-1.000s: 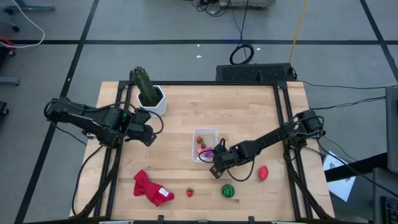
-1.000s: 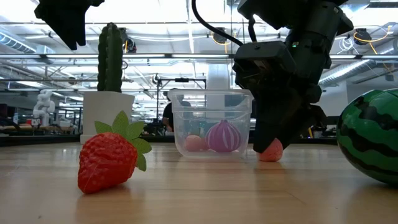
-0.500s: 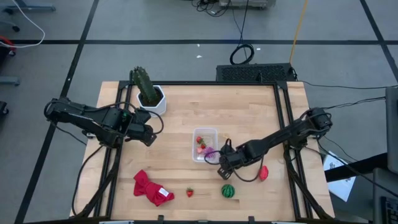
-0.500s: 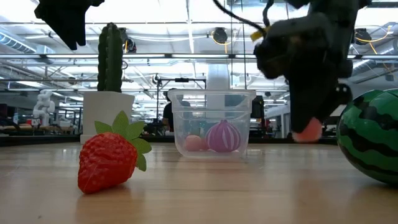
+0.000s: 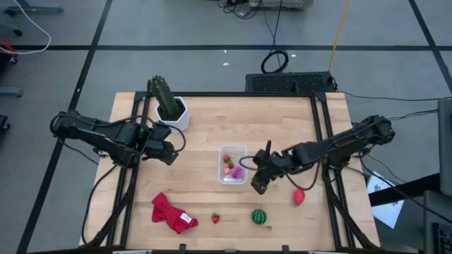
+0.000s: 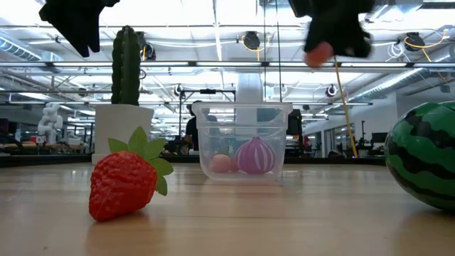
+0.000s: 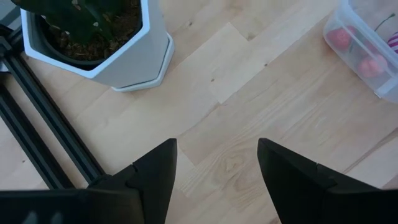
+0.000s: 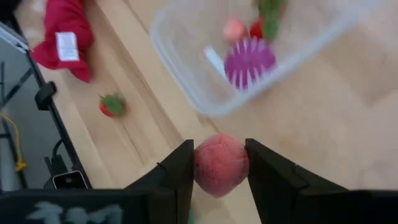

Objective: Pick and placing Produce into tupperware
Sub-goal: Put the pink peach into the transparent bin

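Note:
The clear tupperware (image 5: 233,164) stands mid-table and holds a purple striped ball (image 8: 249,62) and small red pieces (image 6: 222,163). My right gripper (image 5: 258,186) hovers just beyond the tub's near right corner, shut on a pink-red round piece (image 8: 221,165). A strawberry (image 5: 215,218), the watermelon ball (image 5: 259,216) and a red piece (image 5: 299,196) lie on the table nearer the front edge. My left gripper (image 7: 217,168) waits open over the table's left part, near the white pot (image 7: 99,43). My right gripper pinches the pink-red round piece (image 8: 221,165) between its two fingers (image 8: 180,171), one on each side of it. The piece is lifted clear, well above the table (image 6: 320,52), higher than the tub's rim (image 6: 242,107).
A green cactus (image 5: 162,95) in a white pot (image 5: 176,114) stands at the far left. A red cloth (image 5: 171,214) lies near the front left. Black frame rails run along the table's left (image 5: 123,190) and right (image 5: 328,190) sides.
My right gripper, shut on the pink-red piece throughout, has risen from table height beside the tub to well above its rim. The piece is now lifted clear. The left arm has kept still.

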